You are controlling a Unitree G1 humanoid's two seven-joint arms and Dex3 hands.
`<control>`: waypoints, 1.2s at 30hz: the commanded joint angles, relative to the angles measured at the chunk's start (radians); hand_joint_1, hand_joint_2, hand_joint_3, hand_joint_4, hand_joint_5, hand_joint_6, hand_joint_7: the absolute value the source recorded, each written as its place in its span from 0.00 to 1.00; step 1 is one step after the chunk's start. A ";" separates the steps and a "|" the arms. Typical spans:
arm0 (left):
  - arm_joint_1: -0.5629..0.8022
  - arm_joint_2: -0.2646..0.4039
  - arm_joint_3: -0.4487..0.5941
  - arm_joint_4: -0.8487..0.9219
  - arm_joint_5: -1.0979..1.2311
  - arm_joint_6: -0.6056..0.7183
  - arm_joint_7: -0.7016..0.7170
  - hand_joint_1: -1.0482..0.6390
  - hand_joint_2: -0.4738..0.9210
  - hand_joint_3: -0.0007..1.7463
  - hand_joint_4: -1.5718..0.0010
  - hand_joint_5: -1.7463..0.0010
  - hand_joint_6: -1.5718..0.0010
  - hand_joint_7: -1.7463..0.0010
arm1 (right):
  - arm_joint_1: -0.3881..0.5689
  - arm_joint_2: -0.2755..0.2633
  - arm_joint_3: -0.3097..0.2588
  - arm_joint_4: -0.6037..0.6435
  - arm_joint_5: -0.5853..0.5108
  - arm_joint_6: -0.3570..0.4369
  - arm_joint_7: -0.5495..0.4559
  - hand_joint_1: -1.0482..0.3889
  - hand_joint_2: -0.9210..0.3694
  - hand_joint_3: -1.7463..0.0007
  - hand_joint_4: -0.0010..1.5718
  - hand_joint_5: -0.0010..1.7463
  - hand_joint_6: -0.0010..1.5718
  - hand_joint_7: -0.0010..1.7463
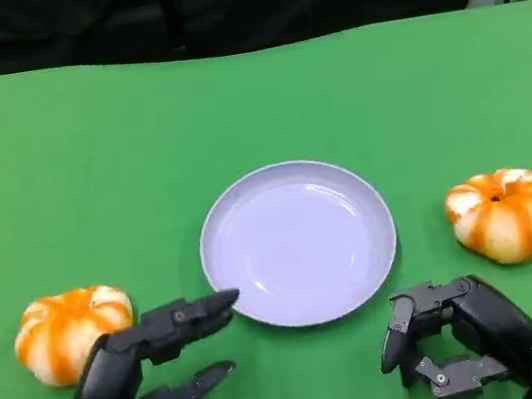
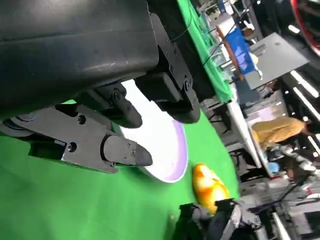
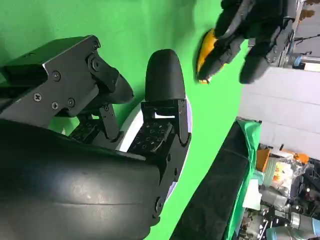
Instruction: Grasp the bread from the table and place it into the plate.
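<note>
Two round orange-and-white striped bread rolls are sitting on the green table (image 1: 250, 101) — one (image 1: 69, 332) at the robot's left, just beside its left hand (image 1: 142, 376), the other (image 1: 504, 213) at its right, near the right hand (image 1: 460, 336). Both hands are hovering empty, the left one's fingers apart, the right one's shut. The pale lavender round plate (image 1: 298, 243) between them is lying bare — so grasping and placing both remain.

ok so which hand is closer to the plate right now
Left. The left hand has a fingertip nearly at the plate rim on its near left side. The right hand sits curled a little further off, below the near right rim.
</note>
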 commanded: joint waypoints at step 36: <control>0.022 0.161 0.221 -0.129 0.228 0.050 0.228 0.21 1.00 0.14 0.69 1.00 0.73 0.99 | -0.005 -0.013 -0.001 -0.002 -0.006 0.004 0.001 0.85 0.26 0.39 0.63 0.78 0.62 0.61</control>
